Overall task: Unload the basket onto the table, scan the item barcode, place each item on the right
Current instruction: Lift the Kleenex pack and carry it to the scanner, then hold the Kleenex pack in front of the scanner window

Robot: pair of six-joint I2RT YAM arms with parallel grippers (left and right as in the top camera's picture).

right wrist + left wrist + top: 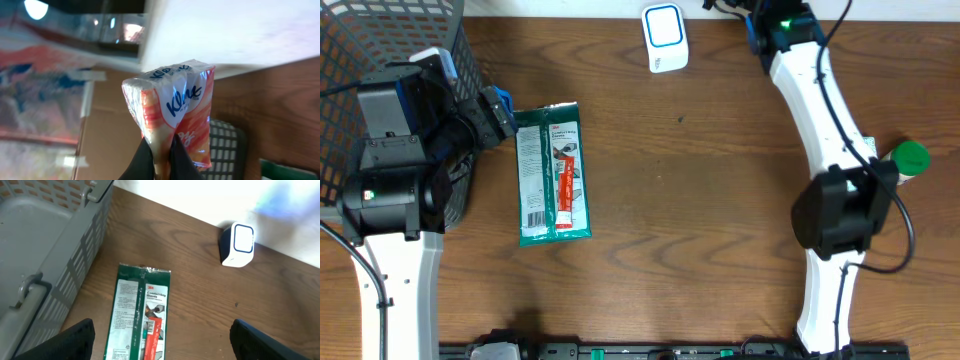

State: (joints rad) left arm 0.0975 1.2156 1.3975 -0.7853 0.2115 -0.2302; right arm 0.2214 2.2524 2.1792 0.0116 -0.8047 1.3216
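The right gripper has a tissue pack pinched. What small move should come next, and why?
Probably carry the Kleenex pack toward the scanner, turning it to find a barcode. The right gripper is shut on the pack, no barcode shows in the wrist view, and the scanner stands nearby.

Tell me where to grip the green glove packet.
Grip the green glove packet across its narrow width, coming from straight above, near the end closest to the left end effector. It lies flat, so probably only its long edges can be pinched.
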